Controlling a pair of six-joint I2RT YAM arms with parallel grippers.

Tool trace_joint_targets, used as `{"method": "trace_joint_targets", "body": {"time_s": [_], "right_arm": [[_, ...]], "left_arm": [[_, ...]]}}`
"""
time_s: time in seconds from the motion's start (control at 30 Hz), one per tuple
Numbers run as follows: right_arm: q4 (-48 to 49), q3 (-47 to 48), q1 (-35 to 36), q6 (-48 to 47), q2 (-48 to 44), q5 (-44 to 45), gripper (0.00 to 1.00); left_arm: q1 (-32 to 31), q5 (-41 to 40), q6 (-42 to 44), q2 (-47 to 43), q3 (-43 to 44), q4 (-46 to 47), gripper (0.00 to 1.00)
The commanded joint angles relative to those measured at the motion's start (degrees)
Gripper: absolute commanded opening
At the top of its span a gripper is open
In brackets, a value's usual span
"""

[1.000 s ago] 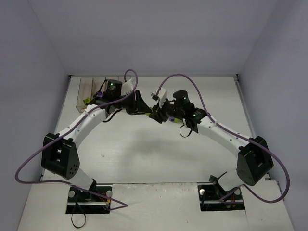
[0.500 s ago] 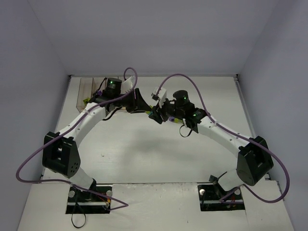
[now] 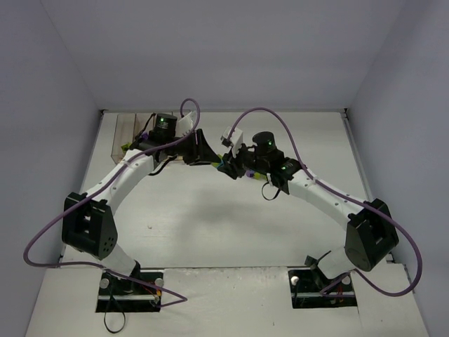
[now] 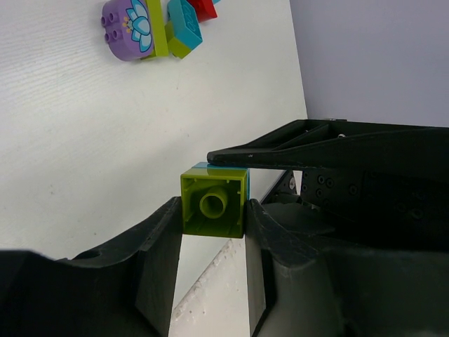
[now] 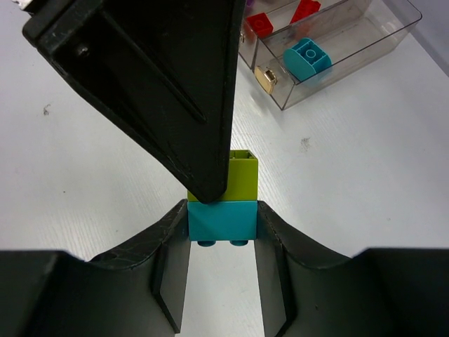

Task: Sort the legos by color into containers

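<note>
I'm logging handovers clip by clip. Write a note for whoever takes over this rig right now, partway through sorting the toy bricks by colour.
Grippers: the left gripper is shut on the lime brick. The right gripper is shut on the teal brick. The two bricks are joined and held between both grippers.
Done: the bins hold a teal piece in one compartment and red pieces in the next.
Left: split the pair and bin each brick. Then sort the loose pieces on the table, which are purple, lime, teal and red.

Left arm (image 3: 130,174) hides most of the containers (image 3: 125,133) from above
</note>
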Motion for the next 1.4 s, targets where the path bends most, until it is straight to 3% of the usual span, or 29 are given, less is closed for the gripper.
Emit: {"method": "trace_joint_targets", "body": {"time_s": [0.0, 0.47, 0.57, 0.63, 0.67, 0.7, 0.87, 1.2, 1.37], "right_arm": [[2.39, -0.02, -0.70, -1.25, -1.89, 0.29, 0.00], [0.80, -10.74, -1.23, 1.38, -7.34, 3.89, 0.00], [0.63, -10.83, -1.23, 2.26, -8.04, 4.42, 0.00], [0.19, -10.48, -1.23, 3.22, -8.74, 4.25, 0.00], [0.19, -10.48, -1.23, 3.58, -9.10, 4.25, 0.00], [0.19, -10.57, -1.23, 3.84, -9.97, 4.07, 0.00], [-0.34, -11.44, -1.23, 5.42, -12.08, 3.72, 0.00], [-0.95, -12.76, -1.23, 7.89, -15.43, 4.42, 0.00], [-1.22, -11.71, -1.23, 7.97, -14.47, 4.77, 0.00]], "left_arm": [[2.55, 0.56, 1.23, -0.35, 3.84, 0.62, 0.03], [16.00, -2.58, 7.47, 1.59, 12.10, -9.66, 0.00], [20.46, -9.86, 9.49, 2.20, 13.94, -13.00, 0.00], [25.73, -25.10, 8.80, 3.08, 14.12, -13.79, 0.00], [27.07, -25.18, 8.79, 3.08, 13.95, -13.53, 0.00], [28.30, -32.84, 8.44, 3.78, 13.69, -12.40, 0.00], [33.31, -44.42, 10.19, 9.56, 16.92, -10.02, 0.00], [35.34, -48.65, 13.62, 24.52, 28.79, -9.75, 0.02], [35.25, -47.07, 13.98, 26.72, 30.47, -9.31, 0.20]]}}
